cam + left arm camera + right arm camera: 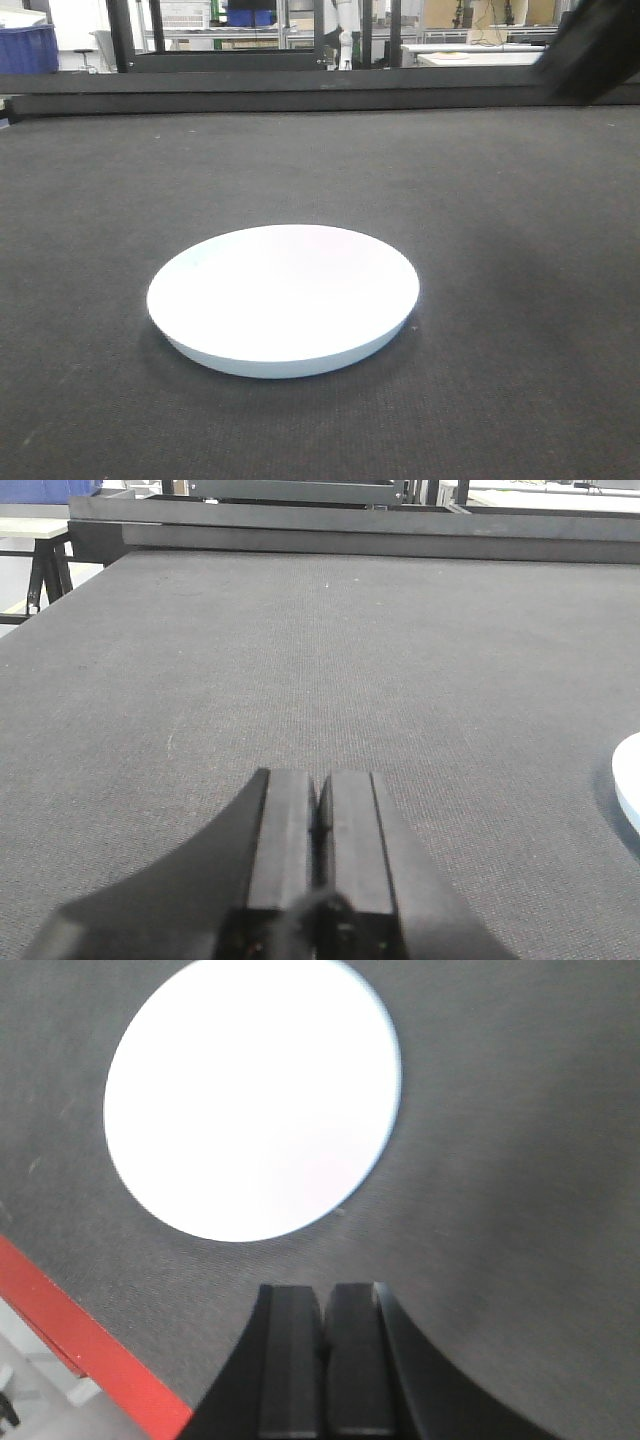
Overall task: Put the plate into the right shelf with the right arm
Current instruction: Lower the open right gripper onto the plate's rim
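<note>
Plate point(283, 295) lies flat on the dark mat point(520, 200), just ahead of the right gripper point(325, 1295), not touching it. Its fingers are pressed together, empty, tilted down at the plate. Red table edge point(90, 1350) runs left of them. Left gripper point(318, 780) is closed too, low over the mat, with the plate rim off to its right.

Dark grey textured tabletop point(520, 200), workshop behind
Red edge point(90, 1350) borders the tabletop; black rail point(270, 95) runs along its far side; blue bin point(28, 50) beyond, upper left.

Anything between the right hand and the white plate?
No. Right wrist view shows only bare dark grey textured mat between the shut black right hand and the glossy white round plate.
</note>
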Available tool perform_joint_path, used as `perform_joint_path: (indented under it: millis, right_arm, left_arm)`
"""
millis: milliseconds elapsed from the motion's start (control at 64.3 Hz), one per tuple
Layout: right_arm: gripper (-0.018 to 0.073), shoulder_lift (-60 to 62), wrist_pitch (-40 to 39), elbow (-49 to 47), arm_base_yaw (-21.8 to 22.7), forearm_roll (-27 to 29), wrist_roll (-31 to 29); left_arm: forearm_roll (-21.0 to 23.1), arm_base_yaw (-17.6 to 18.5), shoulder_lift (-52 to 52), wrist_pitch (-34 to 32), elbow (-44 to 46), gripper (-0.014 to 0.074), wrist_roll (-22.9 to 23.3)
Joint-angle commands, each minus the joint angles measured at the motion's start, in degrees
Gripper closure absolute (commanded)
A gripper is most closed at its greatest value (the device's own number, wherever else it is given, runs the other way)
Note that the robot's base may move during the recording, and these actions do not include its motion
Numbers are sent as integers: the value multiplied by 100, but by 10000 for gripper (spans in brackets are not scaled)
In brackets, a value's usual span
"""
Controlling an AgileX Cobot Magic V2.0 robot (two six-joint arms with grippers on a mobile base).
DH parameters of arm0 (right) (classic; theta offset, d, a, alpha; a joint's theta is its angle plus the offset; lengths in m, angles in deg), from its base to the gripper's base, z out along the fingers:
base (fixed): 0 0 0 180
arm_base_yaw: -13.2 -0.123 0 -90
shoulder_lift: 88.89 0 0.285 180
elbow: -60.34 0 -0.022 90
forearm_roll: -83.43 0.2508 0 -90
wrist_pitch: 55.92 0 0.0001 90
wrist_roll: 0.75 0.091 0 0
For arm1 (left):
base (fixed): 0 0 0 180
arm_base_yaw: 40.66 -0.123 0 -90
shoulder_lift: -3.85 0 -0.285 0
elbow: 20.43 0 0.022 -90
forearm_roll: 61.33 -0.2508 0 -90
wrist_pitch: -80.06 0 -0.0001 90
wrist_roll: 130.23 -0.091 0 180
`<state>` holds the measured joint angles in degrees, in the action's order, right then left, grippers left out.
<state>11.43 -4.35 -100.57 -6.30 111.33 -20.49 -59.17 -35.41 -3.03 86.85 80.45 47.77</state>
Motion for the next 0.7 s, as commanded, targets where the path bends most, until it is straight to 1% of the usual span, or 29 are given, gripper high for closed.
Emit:
perform_joint_path:
  millis: [0, 62, 156, 233, 264, 342, 420, 467, 482, 544, 684]
  right_arm:
    - [489, -350, -618, -219, -409, 46, -73]
    - [489, -651, -951, -223, -616, -132, -61]
    - [489, -1077, -1303, -238, -736, -186, 42]
    - [445, -1329, -1437, -241, -743, -186, 42]
    - [394, -1410, -1455, -241, -743, -186, 42]
    - [225, -1516, -1535, -241, -743, -166, 42]
    - [17, -1569, -1736, -241, -743, -162, 42]
    - [-80, -1611, -1901, -241, -743, -162, 42]
    - [-93, -1622, -1944, -241, -743, -162, 42]
    - [-71, -1669, -2167, -241, -743, -162, 42]
    - [-71, -1859, -2555, -241, -743, -162, 42]
  left_arm:
    - [23, -8, 30, -492, -46, 643, 19]
    - [23, -8, 30, -492, -46, 643, 19]
    - [23, -8, 30, -492, -46, 643, 19]
    - [23, -8, 30, -492, -46, 643, 19]
    - [23, -8, 30, -492, -46, 643, 19]
    - [23, -8, 30, -492, -46, 643, 19]
    - [23, -8, 30, -492, -46, 643, 19]
    - [23, -8, 30, -492, -46, 643, 19]
    - [23, -8, 30, -492, -46, 643, 19]
    - [23, -8, 30, -492, -46, 643, 19]
    - [23, -8, 30, -492, -46, 643, 19]
